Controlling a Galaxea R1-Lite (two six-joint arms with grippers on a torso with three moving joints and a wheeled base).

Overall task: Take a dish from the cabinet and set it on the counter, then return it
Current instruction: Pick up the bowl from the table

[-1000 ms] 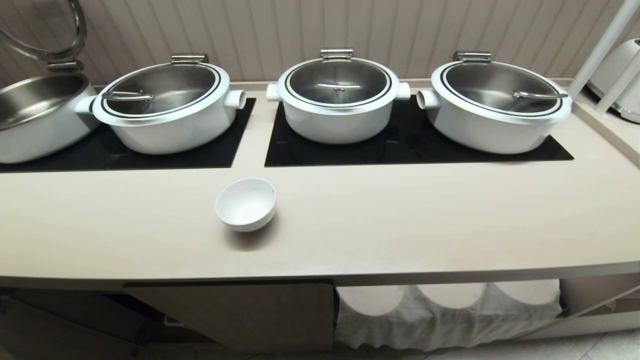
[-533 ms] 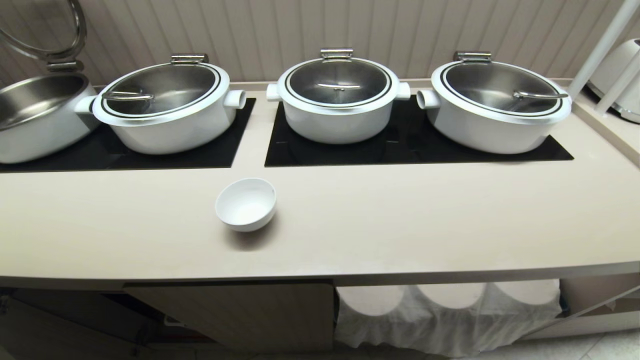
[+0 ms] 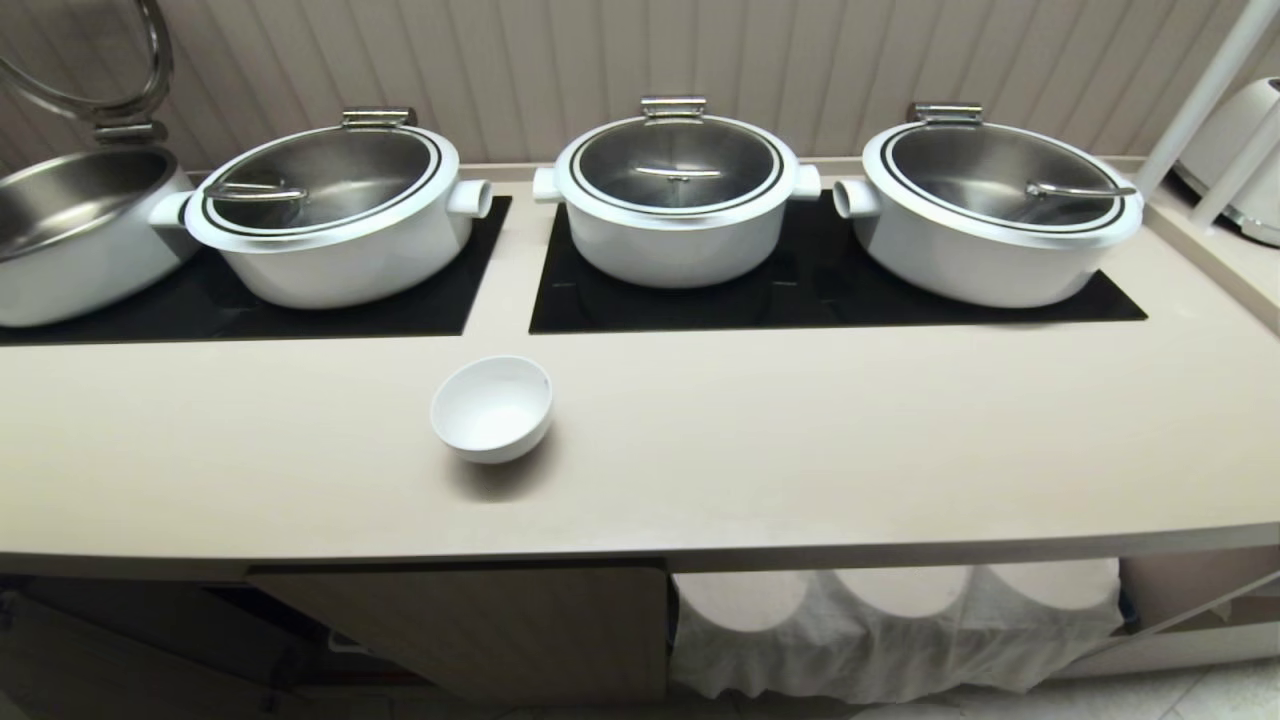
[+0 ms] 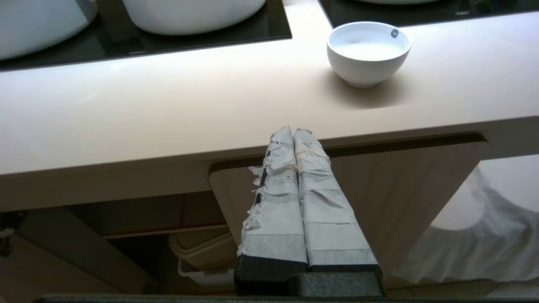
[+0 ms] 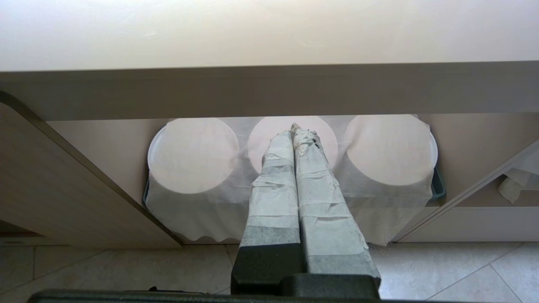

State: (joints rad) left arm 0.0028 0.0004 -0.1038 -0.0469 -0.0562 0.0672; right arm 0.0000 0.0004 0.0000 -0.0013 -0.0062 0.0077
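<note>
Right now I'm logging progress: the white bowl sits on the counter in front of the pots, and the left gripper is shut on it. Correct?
Not quite. The left gripper is shut but empty, below the counter edge; the left wrist view shows the white bowl standing apart on top. The rest holds.

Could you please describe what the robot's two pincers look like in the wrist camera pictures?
Both look alike. The left pincer has two long tapering fingers wrapped in white, wrinkled tape, frayed along one edge, rising from a black textured base. The right pincer has the same white-taped fingers on a black base. No cables or markings show.
</note>
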